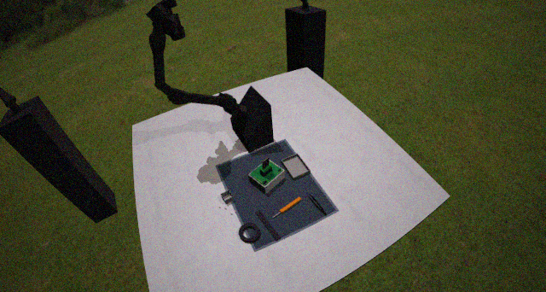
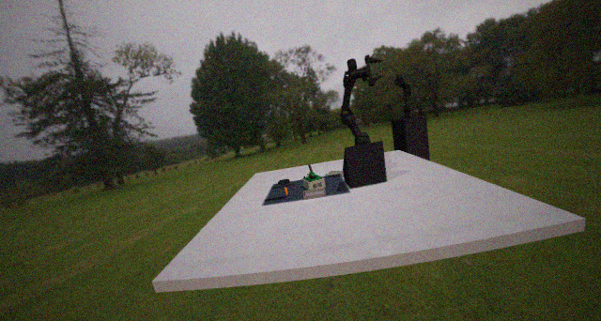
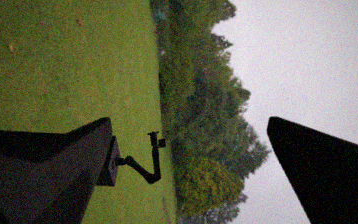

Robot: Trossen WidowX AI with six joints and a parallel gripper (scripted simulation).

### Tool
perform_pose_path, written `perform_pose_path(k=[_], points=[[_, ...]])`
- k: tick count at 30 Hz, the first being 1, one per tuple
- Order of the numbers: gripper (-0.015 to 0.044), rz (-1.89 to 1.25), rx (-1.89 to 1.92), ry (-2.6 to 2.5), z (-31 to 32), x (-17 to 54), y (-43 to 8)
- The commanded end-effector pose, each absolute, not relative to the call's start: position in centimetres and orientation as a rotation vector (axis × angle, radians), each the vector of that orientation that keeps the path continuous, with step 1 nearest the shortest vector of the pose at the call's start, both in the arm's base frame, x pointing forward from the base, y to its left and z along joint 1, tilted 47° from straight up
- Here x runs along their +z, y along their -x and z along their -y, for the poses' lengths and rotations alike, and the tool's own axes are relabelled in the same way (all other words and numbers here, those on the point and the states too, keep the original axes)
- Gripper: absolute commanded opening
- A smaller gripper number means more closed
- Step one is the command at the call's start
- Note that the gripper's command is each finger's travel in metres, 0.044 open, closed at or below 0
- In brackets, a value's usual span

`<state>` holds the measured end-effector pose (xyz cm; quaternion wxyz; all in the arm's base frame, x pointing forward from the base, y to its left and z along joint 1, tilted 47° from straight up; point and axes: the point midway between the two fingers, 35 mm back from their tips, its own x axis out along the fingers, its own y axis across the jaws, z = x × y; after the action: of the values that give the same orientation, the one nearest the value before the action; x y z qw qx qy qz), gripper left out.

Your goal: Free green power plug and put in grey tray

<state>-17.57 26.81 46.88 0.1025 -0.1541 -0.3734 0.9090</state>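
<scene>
The robot's arm (image 1: 159, 61) (image 2: 347, 93) is black all over. It is long and thin, with lumpy joints like knees and elbows. It grows out of a big black block (image 1: 261, 121) (image 2: 365, 165). Farthest from the block is a chunky hand with two dark fingers. Each finger gets skinny toward a blunt tip.

Plug's seating too small to tell.
</scene>
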Motion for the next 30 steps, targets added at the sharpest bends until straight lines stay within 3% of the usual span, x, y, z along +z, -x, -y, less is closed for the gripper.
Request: perform_pose_path(k=[1, 7, 18, 30], points=[[0.043, 1.002, 2.544, 0.654, -30.9, 43.5, 14.0], [0.043, 0.95, 2.437, 0.803, -33.4, 41.1, 11.0], [0.043, 0.713, 2.096, 1.335, -37.4, 31.9, -2.6], [0.043, 0.317, 1.876, 1.935, -32.2, 21.5, -18.0]])
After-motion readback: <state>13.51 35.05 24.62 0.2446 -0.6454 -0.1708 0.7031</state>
